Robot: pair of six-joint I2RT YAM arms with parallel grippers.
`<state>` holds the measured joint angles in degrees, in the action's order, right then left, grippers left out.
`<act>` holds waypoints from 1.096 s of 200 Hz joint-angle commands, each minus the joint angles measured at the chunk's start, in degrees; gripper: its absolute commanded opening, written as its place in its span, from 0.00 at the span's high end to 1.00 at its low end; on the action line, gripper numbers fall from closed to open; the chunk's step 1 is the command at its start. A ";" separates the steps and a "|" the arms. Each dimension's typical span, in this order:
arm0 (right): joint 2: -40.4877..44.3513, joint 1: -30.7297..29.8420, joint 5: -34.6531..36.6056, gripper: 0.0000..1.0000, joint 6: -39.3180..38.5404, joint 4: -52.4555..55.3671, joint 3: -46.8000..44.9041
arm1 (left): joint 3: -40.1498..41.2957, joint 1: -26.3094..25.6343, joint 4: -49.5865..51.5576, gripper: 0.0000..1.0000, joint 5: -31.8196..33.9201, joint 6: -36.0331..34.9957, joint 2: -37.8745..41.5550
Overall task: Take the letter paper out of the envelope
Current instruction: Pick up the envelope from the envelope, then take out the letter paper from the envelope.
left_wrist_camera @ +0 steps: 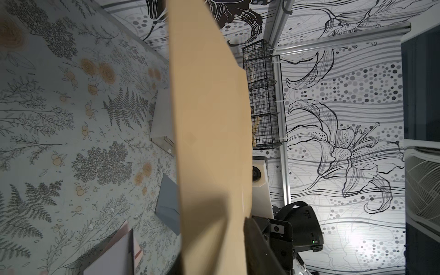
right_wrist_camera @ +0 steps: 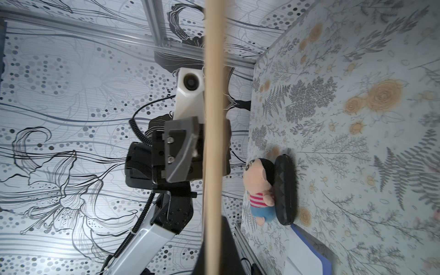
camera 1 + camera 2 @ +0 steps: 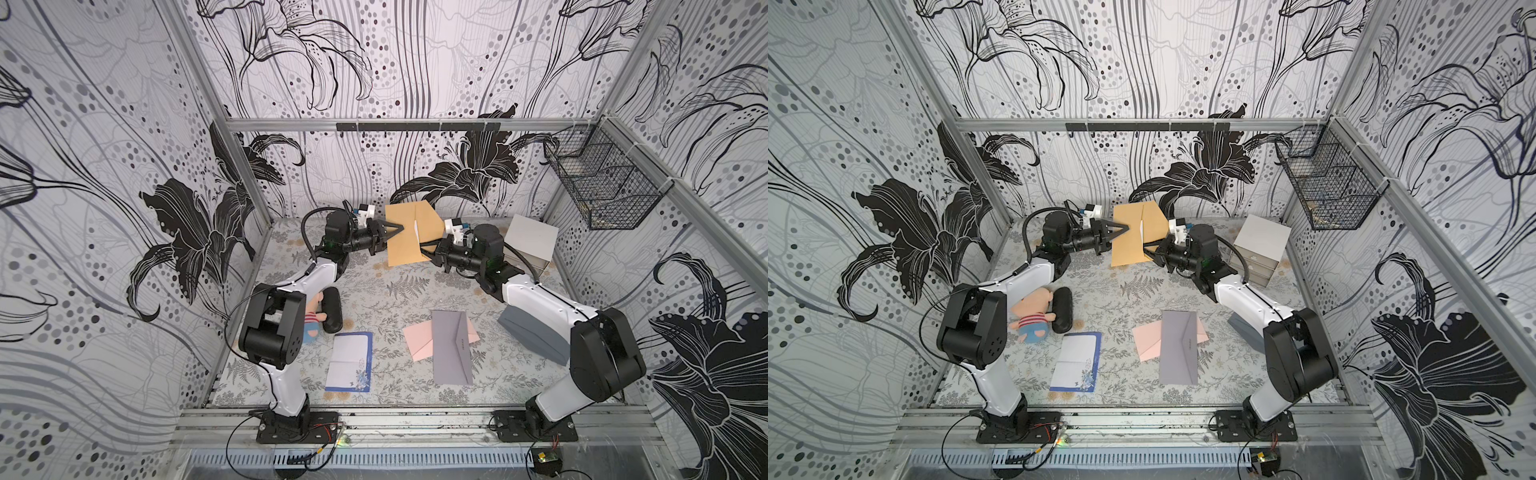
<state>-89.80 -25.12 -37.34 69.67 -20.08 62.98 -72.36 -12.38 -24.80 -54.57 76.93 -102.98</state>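
A tan envelope [image 3: 401, 245] [image 3: 1127, 245] hangs in the air at the back middle, flap open toward the right. A white sliver of the letter paper [image 3: 417, 230] [image 3: 1143, 230] shows at its mouth. My left gripper [image 3: 400, 228] [image 3: 1126, 228] reaches over the envelope's left part. In the left wrist view its jaws stand apart, open, with the envelope [image 1: 209, 119] between them. My right gripper [image 3: 423, 249] [image 3: 1146, 251] is shut on the envelope's lower right edge. The right wrist view shows that edge [image 2: 213, 95] pinched between dark fingers [image 2: 229, 238].
On the floral mat lie a grey envelope [image 3: 452, 349] over a pink one [image 3: 419, 340], a blue-bordered sheet [image 3: 349, 361], and a plush doll [image 3: 313, 320] beside a black case [image 3: 332, 309]. A grey drawer box [image 3: 530, 245] stands back right under a wire basket [image 3: 602, 183].
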 commanded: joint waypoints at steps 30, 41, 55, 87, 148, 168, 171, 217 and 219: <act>5.24 -0.45 16.21 1.00 -32.93 35.12 12.62 | -12.97 -0.84 46.22 0.36 18.21 -22.53 7.51; 6.22 -0.45 20.34 1.00 -39.08 36.14 13.22 | -17.31 -2.29 51.82 0.36 21.41 -25.02 7.26; 6.99 -0.53 24.47 1.00 -45.57 35.15 13.20 | -21.25 -4.74 54.77 0.37 23.18 -25.47 6.59; 7.79 -1.77 31.93 1.00 -57.78 30.78 12.52 | -27.03 -9.88 55.33 0.43 25.83 -23.54 5.11; 6.15 -4.45 37.83 1.00 -66.28 30.16 13.92 | -34.10 -13.86 56.38 0.54 27.27 -22.76 1.54; 5.45 -5.91 40.11 1.00 -68.30 30.85 14.34 | -35.42 -14.33 56.97 0.54 27.58 -23.04 0.59; 5.36 -6.21 40.62 1.00 -68.54 30.88 14.36 | -35.52 -14.41 57.03 0.54 27.58 -23.09 0.51; 4.92 -9.96 45.60 1.00 -72.15 31.95 14.99 | -36.81 -14.86 59.07 0.57 28.47 -24.43 -0.27; 4.90 -10.19 45.82 1.00 -72.31 32.10 15.09 | -36.83 -14.86 59.14 0.57 28.53 -24.49 -0.22</act>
<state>-84.38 -33.56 4.14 1.02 11.16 75.57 -107.09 -26.65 33.10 -27.55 54.68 -103.04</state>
